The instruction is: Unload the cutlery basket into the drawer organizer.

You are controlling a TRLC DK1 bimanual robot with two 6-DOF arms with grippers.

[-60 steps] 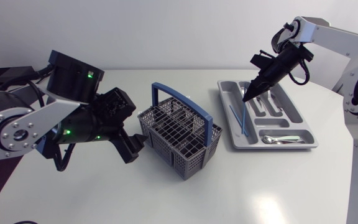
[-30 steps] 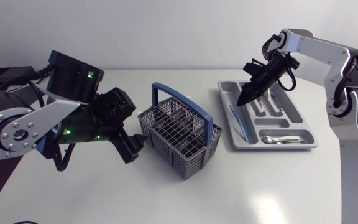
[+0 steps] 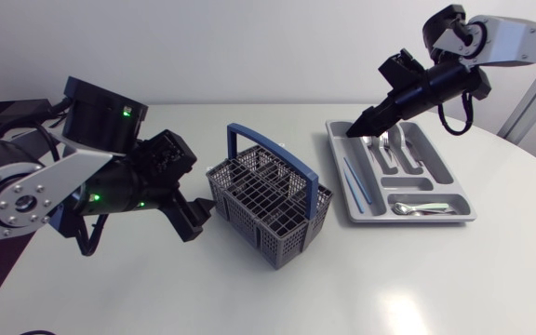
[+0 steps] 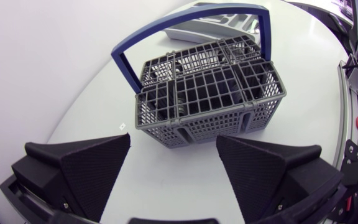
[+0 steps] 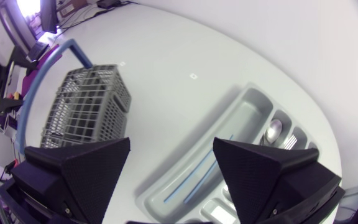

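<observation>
Comparing the head view over the last 1 s, we log the changes by size.

Table: no change.

Left arm: barely shifted. Its left gripper hangs just beside the cutlery basket, fingers spread wide, nothing between them. The basket has not moved. It stands upright near the table's middle, blue handle raised. In the left wrist view we see dark shapes inside its grid but cannot tell what they are.

Right arm: the main change. 1 s ago its tip was above the drawer organizer, over the long outer compartment. It has since risen and swung back toward the organizer's far corner, on the basket side. The right gripper now sits above that corner. In the right wrist view its fingers stand well apart with only table and tray showing between them, so it carries nothing.

Thin blue stick: 1 s ago it leaned at an angle under the right fingertips. Now it lies flat along the long compartment. The right wrist view shows 2 blue lines there, so probably 2 sticks.

Spoons in the short near compartment: no change.

Judgement: 1 placement is complete and the right arm is free for the next pick. Whether the basket holds more, we cannot confirm.
</observation>
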